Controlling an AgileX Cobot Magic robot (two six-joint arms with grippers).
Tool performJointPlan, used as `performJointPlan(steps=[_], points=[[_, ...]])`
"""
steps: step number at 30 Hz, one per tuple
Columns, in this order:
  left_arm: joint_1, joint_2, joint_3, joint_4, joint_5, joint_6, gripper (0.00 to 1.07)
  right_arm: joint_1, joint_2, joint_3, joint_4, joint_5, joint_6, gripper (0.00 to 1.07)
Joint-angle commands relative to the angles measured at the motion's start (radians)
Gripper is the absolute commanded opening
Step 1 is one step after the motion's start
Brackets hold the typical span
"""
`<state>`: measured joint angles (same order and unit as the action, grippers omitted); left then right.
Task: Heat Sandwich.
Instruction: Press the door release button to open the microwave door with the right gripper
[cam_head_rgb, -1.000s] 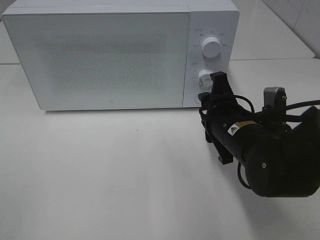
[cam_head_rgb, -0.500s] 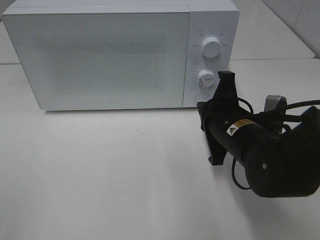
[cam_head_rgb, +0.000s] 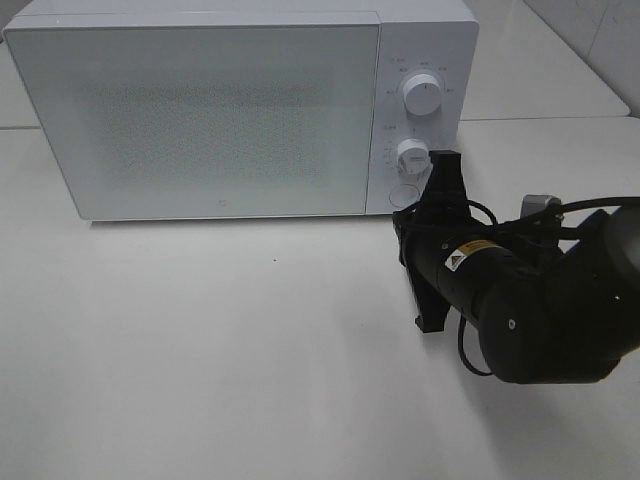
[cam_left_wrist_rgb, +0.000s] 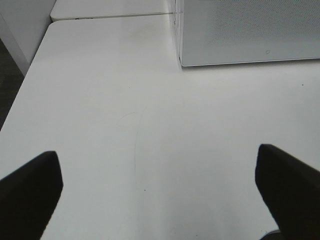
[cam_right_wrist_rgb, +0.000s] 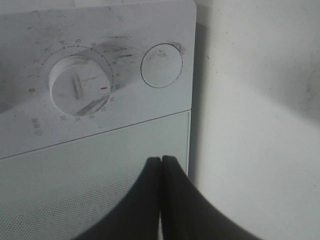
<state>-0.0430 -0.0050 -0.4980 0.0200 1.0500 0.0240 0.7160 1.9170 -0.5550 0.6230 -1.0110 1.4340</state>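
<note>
The right fingers (cam_right_wrist_rgb: 145, 200), parted a second ago, now meet, empty, before a dial (cam_right_wrist_rgb: 79, 86) marked 0 to 35 on the microwave (cam_head_rgb: 200, 120). The left fingers (cam_left_wrist_rgb: 30, 195) gape wide over the worktop (cam_left_wrist_rgb: 150, 125), holding nothing.

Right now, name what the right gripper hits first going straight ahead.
The microwave front: the shut right gripper aims at its control panel, likely near the round button, though depth makes the exact spot uncertain.
</note>
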Motion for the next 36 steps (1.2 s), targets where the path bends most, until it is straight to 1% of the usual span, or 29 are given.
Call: performJointPlan(steps=[1,11,17,25,36], points=[[0.001,-0.025,0.004,-0.005,-0.012,-0.003,1.01,-0.021,0.018,-0.024,-0.027,0.007,-0.003,0.00],[0.001,-0.025,0.004,-0.005,-0.012,-0.003,1.01,-0.080,0.076,-0.092,-0.043,0.032,-0.023,0.00],[0.001,-0.025,0.004,-0.005,-0.012,-0.003,1.01,-0.123,0.123,-0.155,-0.090,0.054,-0.028,0.00],[0.001,-0.025,0.004,-0.005,-0.012,-0.003,1.01,-0.153,0.169,-0.228,-0.103,0.093,-0.033,0.01],[0.001,-0.025,0.004,-0.005,-0.012,-0.003,1.01,-0.195,0.170,-0.265,-0.114,0.117,-0.081,0.01]])
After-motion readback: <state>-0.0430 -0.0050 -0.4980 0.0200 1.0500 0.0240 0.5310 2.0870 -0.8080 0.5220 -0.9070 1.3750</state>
